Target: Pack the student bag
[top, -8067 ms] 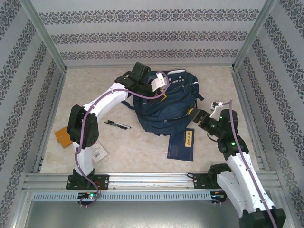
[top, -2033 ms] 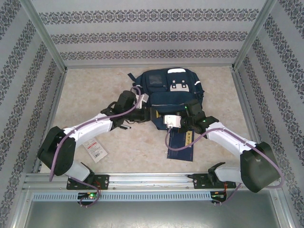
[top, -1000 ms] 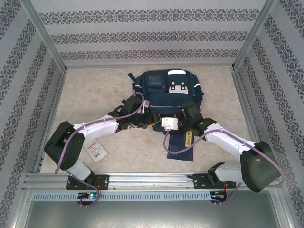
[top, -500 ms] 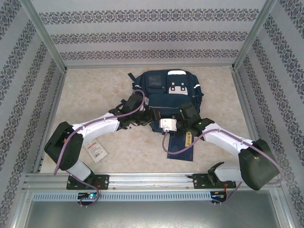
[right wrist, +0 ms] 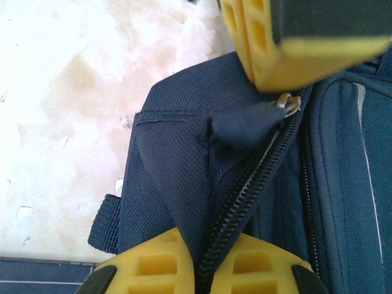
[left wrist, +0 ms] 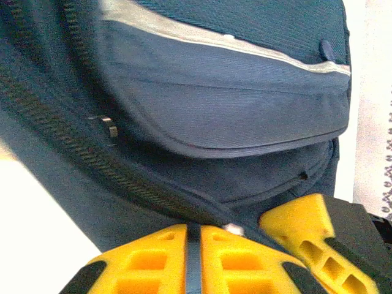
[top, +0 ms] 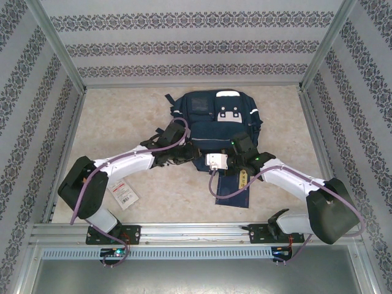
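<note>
The student bag [top: 223,113] lay flat on the table [top: 122,122], near edge toward both arms; right jaws clamped its fabric beside the zip [right wrist: 257,177], which ran straight to the left jaws, slightly open at the slider [right wrist: 288,103].

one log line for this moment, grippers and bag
stage: working bag zipper | left gripper: slightly open at zipper | right gripper: shut on bag fabric beside zipper | book: on table, not yet packed

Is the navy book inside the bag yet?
No, the navy book lies flat on the table just in front of the student bag, partly under the right arm.
</note>
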Robot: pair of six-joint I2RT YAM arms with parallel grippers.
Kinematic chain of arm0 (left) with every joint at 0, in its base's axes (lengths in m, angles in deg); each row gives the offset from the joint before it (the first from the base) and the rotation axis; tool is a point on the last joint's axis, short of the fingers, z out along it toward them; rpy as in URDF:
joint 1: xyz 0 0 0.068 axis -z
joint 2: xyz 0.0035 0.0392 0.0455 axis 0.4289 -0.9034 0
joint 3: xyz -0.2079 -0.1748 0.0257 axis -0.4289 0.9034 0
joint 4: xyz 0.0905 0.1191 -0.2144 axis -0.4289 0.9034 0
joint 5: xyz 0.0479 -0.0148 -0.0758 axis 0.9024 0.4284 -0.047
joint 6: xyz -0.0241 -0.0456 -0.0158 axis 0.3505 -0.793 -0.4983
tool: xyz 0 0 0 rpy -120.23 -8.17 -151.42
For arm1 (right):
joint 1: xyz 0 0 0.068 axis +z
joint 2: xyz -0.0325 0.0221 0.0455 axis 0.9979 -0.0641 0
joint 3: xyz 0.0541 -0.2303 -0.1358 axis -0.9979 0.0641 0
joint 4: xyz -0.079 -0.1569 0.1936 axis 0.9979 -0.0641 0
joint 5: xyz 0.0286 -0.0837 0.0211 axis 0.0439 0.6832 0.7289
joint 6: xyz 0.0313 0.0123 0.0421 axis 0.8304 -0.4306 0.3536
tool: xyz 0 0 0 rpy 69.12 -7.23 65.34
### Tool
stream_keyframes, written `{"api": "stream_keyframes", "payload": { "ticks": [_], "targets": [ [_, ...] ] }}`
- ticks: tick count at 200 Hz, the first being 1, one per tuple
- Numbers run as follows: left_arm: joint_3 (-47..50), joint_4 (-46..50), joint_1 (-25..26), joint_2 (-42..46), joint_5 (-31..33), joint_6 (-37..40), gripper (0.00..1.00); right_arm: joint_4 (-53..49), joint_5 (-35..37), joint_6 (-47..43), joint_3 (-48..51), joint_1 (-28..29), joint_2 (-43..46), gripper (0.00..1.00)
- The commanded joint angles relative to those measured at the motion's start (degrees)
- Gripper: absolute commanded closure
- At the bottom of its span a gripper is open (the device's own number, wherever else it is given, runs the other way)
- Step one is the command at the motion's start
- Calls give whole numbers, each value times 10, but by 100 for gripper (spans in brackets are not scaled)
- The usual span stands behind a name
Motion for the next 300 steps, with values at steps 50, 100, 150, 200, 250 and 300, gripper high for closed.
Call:
{"api": "stream_keyframes", "payload": {
  "ticks": [50, 100, 150, 200, 250, 300],
  "targets": [
    [38, 44, -40, 75, -70, 29, 60, 16, -45, 6, -16, 5, -1, 100],
    [8, 2, 7, 73, -72, -34, 54, 24, -86, 21, -19, 1, -6, 96],
    [3, 64, 12, 49, 3, -30, 53, 28, -149, 59, -14, -20, 4, 57],
    [47, 53, 16, 66, 17, -50, 53, 21, -165, 69, -14, -18, 0, 52],
    [3, 73, 70, 17, 40, -49, 52, 62, -119, 78, -9, -16, -13, 54],
    [-9, 101, 90, -19, 100, -74, 52, 76, -111, 76, 3, -18, -5, 54]
  ]
}}
